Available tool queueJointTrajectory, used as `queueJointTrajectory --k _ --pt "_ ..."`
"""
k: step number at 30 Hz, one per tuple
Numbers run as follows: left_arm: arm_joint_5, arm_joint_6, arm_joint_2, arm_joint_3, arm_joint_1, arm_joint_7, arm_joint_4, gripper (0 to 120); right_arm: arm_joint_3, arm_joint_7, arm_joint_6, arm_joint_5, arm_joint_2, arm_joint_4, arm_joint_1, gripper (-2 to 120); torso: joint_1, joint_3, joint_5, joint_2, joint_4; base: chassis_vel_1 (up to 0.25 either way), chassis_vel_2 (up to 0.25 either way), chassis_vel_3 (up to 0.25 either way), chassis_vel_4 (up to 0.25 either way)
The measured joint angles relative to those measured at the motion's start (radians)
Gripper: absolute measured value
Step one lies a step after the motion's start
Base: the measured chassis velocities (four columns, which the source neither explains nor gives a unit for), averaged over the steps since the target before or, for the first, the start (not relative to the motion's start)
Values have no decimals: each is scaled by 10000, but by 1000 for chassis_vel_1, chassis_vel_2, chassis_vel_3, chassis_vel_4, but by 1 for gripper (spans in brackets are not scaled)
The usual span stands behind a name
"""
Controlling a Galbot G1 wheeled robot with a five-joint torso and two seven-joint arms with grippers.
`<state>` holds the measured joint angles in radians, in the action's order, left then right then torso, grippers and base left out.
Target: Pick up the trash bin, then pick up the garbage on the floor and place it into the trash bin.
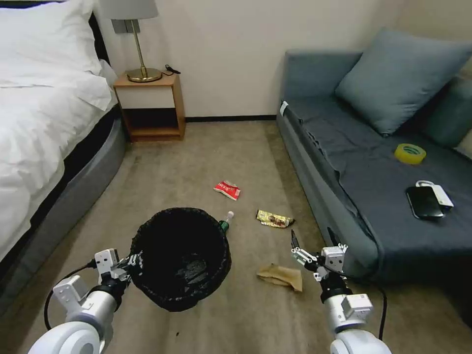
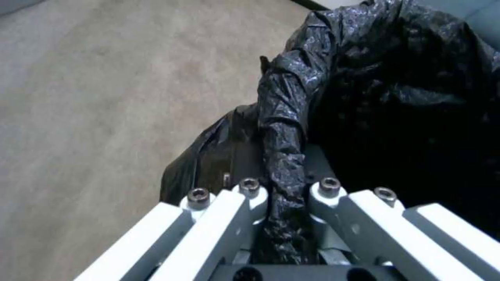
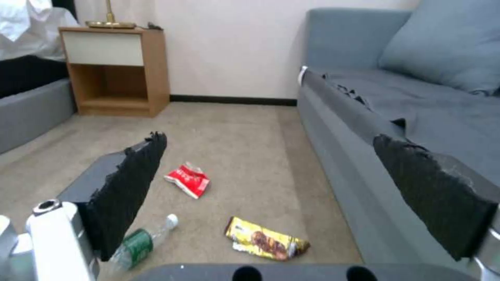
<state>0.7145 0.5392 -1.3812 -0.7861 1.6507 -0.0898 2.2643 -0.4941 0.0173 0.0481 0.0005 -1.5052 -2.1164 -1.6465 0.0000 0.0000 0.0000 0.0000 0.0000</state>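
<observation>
Left fingers: the left gripper (image 2: 284, 218) was clamped on the rim of the trash bin (image 1: 181, 258), a fold of black bag (image 2: 284, 156) pinched between its two fingers (image 2: 250, 195); gripping the rim presumably let one arm carry the bin.
Right fingers: the right gripper (image 1: 314, 246) stood spread wide and empty, its black pads (image 3: 127, 191) well apart, apparently readied for a pickup.
Trash bin: round, lined in crinkled black plastic; it extended away from the left fingers, mouth up, looking empty inside. Whether it was clear of the carpet (image 1: 206, 157) could not be told.
Paper bag (image 1: 281, 276): crumpled, brown, on the carpet just beside the right fingers, the nearest piece to them.
Snack wrapper (image 3: 265, 242): gold-brown, flat on the carpet ahead of the right fingers.
Bottle (image 3: 140, 242): small, clear, green label, lying on its side well left of the right fingers, close against the bin's far side.
Red packet (image 3: 188, 179): red and white, farther ahead of the right fingers.
Progress (judged): bin secured; all four pieces of garbage were not yet collected.
Sofa (image 1: 373, 196): close beside the right fingers, limiting room on that side.
</observation>
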Motion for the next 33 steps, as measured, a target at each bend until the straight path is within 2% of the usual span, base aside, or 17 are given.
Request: queueJointTrajectory --k 4,11,12,13,14,16,17,18,19,22,23,24,26,29,31,32,33 --pt "25 -4 -19 -2 -69 10 -47 4 29 -44 105 31 140 124 55 100 0 1 2 -1 -1 -141 163 170 -149" --pt "35 -5 -42 3 -198 21 -156 4 123 -140 22 250 762 443 338 100 0 1 -1 -1 -2 -44 63 31 -58" --pt "48 0 -41 2 -233 22 -164 4 174 -206 -62 351 1012 540 469 100 0 0 2 0 -2 0 0 0 0" --pt "101 36 -14 -21 -315 25 -175 4 284 -344 -424 861 1706 784 793 100 0 0 1 0 -2 0 0 0 0" --pt "101 36 -14 -21 -315 25 -175 4 284 -344 -424 861 1706 784 793 100 0 0 1 0 -2 0 0 0 0" --pt "141 64 27 -66 -413 48 -237 4 466 -446 -867 1566 2784 1085 1167 100 -1 -1 5 -1 -1 0 0 0 0" --pt "167 70 52 -93 -457 88 -296 4 615 -495 -1071 2095 3599 1274 1365 100 0 0 3 -1 0 0 0 0 0" --pt "185 73 66 -108 -477 104 -333 4 709 -516 -1169 2380 4028 1375 1472 100 0 0 2 -1 1 0 0 0 0" --pt "185 73 66 -108 -477 104 -333 4 709 -516 -1169 2380 4028 1375 1472 100 0 0 2 -1 1 0 0 0 0" --pt "353 100 197 -205 -639 204 -632 4 1513 -585 -1603 4136 5992 2041 2251 100 0 1 3 -1 0 0 0 0 0" --pt "393 101 247 -237 -701 240 -756 4 1822 -581 -1721 4585 6367 2231 2494 100 0 0 1 -1 0 0 0 0 0" --pt "393 101 247 -237 -701 240 -756 4 1822 -581 -1721 4585 6367 2231 2494 100 0 0 1 -1 0 0 0 0 0" --pt "459 102 349 -277 -825 296 -1035 4 2748 -459 -1954 5455 7149 2779 3268 100 0 1 3 -1 -2 0 0 0 0" --pt "491 102 393 -296 -905 328 -1199 4 3437 -304 -2096 5881 7477 3110 3879 100 0 1 -2 -1 -2 0 0 0 0" --pt "550 105 449 -330 -1033 367 -1424 4 4522 56 -2372 6486 7816 3687 5027 100 0 1 3 0 0 0 0 0 0" --pt "550 105 449 -330 -1033 367 -1424 4 4522 56 -2372 6486 7816 3687 5027 100 0 1 3 0 0 0 0 0 0" --pt "562 106 476 -336 -1073 384 -1505 4 5154 330 -2551 6804 7935 4003 5617 100 0 1 -6 -1 3 0 0 0 0"
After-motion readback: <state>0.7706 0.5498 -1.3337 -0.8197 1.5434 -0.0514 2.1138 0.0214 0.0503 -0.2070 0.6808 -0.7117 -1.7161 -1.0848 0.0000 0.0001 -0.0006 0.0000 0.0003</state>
